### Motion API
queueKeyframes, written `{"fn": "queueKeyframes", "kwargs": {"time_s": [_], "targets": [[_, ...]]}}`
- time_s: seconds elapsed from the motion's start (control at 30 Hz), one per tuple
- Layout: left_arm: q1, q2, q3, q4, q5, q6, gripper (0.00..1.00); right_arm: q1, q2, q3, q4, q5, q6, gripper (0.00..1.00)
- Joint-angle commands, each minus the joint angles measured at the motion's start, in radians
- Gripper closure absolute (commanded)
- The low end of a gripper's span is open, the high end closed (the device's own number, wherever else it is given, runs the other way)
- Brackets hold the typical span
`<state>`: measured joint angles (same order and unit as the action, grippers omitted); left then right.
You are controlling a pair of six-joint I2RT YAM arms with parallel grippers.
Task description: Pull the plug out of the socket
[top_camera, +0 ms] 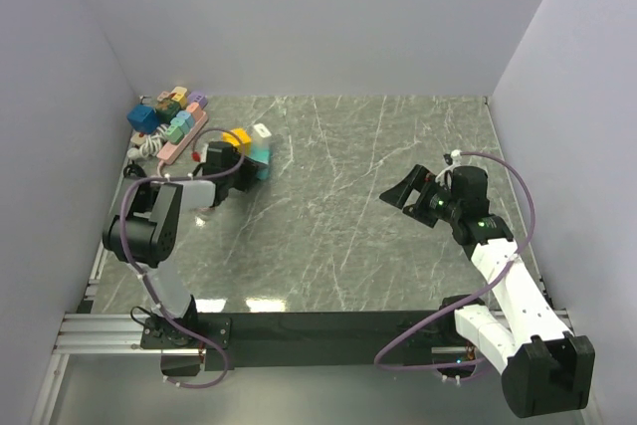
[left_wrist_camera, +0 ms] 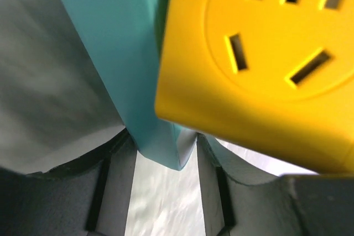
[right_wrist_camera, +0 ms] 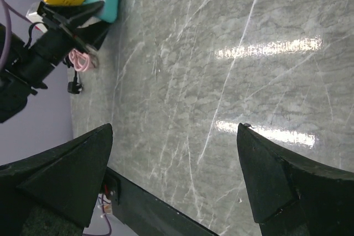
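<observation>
Between half-shut L pincer (left_wrist_camera: 164, 153) fingers, gripped teal socket strip (left_wrist_camera: 110, 53) edge; yellow plug (left_wrist_camera: 265, 64) adj.

Flat stone-look table top (top_camera: 378, 206): grey-green, marbled, thin white veins running mostly diagonally, white glare patches; turquoise plastic power strip (left_wrist_camera: 119, 48): plain, unpatterned; yellow plastic cube plug (left_wrist_camera: 260, 64): bright even yellow, dark slots set in a round face; small white plastic block (top_camera: 262, 131): plain white; pink plastic power strip (top_camera: 171, 152): pale pink, carrying cubes in blue, green, tan and purple; left gripper (left_wrist_camera: 164, 139): matte grey-black; right gripper (right_wrist_camera: 175, 131): black; arm cables (top_camera: 129, 216): purple; enclosure walls (top_camera: 299, 17): pale lavender-grey, unmarked.
</observation>
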<state>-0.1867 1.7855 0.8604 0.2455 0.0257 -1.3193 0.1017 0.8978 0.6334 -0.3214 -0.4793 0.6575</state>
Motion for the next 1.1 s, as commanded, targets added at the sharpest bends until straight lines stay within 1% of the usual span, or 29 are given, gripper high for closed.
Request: {"fn": "queueKeyframes", "kwargs": {"time_s": [0.0, 0.07, 0.13, 0.17, 0.2, 0.3, 0.33, 0.43, 0.47, 0.53, 0.6, 0.67, 0.7, 0.9, 1.07], "targets": [[-0.083, -0.012, -0.072, 0.021, 0.29, 0.172, 0.99, -0.005, -0.013, -0.003, 0.033, 0.027, 0.004, 0.01], [-0.147, -0.005, -0.081, 0.032, 0.365, 0.236, 0.99, -0.005, -0.007, 0.009, 0.013, 0.048, -0.004, 0.02], [-0.209, 0.008, -0.071, 0.006, 0.419, 0.311, 1.0, -0.002, 0.001, 0.031, -0.002, 0.073, -0.024, 0.04], [-0.227, 0.027, -0.054, 0.0, 0.442, 0.333, 1.0, -0.002, 0.016, 0.043, -0.022, 0.08, -0.036, 0.04], [-0.243, 0.038, -0.044, -0.006, 0.495, 0.369, 0.99, -0.003, 0.024, 0.066, -0.033, 0.091, -0.061, 0.04], [-0.293, 0.064, -0.024, -0.026, 0.536, 0.411, 0.99, 0.004, 0.072, 0.133, -0.09, 0.136, -0.116, 0.05], [-0.31, 0.068, -0.023, -0.028, 0.537, 0.414, 0.99, 0.012, 0.105, 0.156, -0.106, 0.175, -0.13, 0.05], [-0.333, 0.074, -0.017, -0.022, 0.539, 0.414, 0.99, 0.049, 0.154, 0.244, -0.174, 0.218, -0.177, 0.05], [-0.336, 0.08, -0.006, -0.026, 0.539, 0.414, 0.99, 0.073, 0.185, 0.264, -0.2, 0.253, -0.186, 0.05], [-0.356, 0.086, 0.009, -0.049, 0.537, 0.431, 0.99, 0.101, 0.219, 0.325, -0.222, 0.275, -0.213, 0.05], [-0.37, 0.095, 0.043, -0.093, 0.525, 0.448, 0.99, 0.147, 0.28, 0.386, -0.257, 0.3, -0.232, 0.05], [-0.39, 0.095, 0.063, -0.1, 0.516, 0.45, 0.99, 0.18, 0.35, 0.422, -0.284, 0.321, -0.237, 0.05], [-0.402, 0.097, 0.069, -0.107, 0.508, 0.445, 0.99, 0.211, 0.374, 0.448, -0.286, 0.33, -0.23, 0.05], [-0.424, 0.072, 0.078, -0.097, 0.49, 0.414, 0.99, 0.259, 0.503, 0.474, -0.222, 0.369, -0.164, 0.05], [-0.433, 0.057, 0.078, -0.106, 0.493, 0.411, 0.99, 0.288, 0.613, 0.508, -0.188, 0.358, -0.151, 0.09]]}}
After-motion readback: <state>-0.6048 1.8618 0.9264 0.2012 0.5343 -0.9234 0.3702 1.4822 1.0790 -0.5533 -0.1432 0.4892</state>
